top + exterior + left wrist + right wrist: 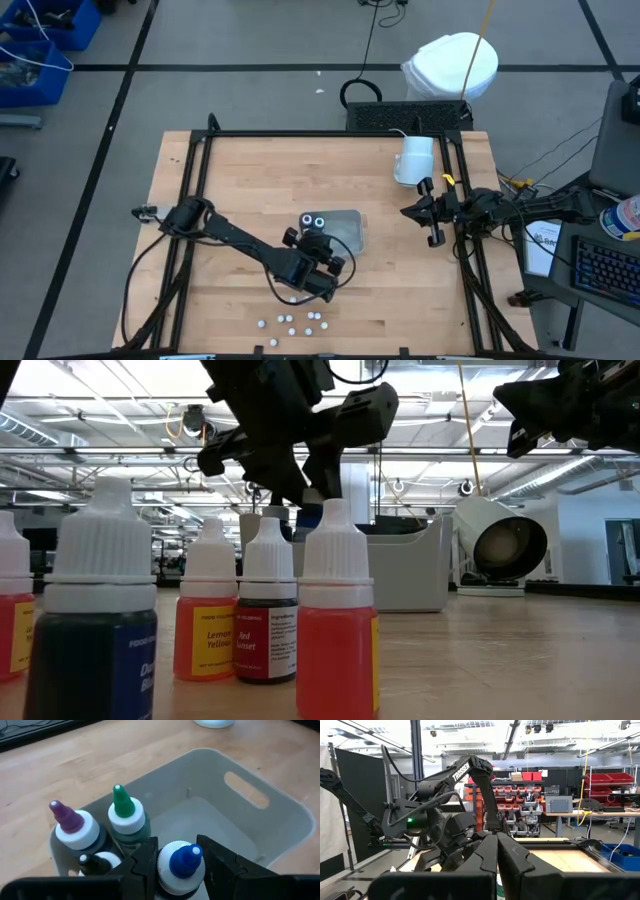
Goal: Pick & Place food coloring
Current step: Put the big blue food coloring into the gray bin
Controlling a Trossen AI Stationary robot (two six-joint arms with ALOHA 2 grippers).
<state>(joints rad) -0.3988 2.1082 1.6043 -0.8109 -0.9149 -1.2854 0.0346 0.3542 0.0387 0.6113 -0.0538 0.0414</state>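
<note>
A pale plastic tray [260, 800] lies mid-table and holds a purple-tipped bottle [75, 827], a green-tipped bottle [127, 817] and a dark-tipped one [95, 862]. My left gripper [177, 855] is over the tray's near corner, shut on a blue-tipped food coloring bottle [182, 862]. Several small white-capped dropper bottles [295, 322] stand near the table's front edge; in the low view they are a dark blue [95, 630], a yellow [208, 610], a dark red [268, 615] and a red one [337, 630]. My right gripper [432, 225] waits shut at the table's right side. My left gripper pinches the blue-tipped bottle by its white cap [165, 865], one finger [145, 862] on each side. The fingers slant down from the table's near left. The bottle stands upright inside the tray's near corner; its base is hidden, so whether it rests on the tray floor cannot be told.
A white lamp-like device stands on a round base at the far right of the table. The tray's right half is bare. A black frame [200, 200] runs around the table top.
</note>
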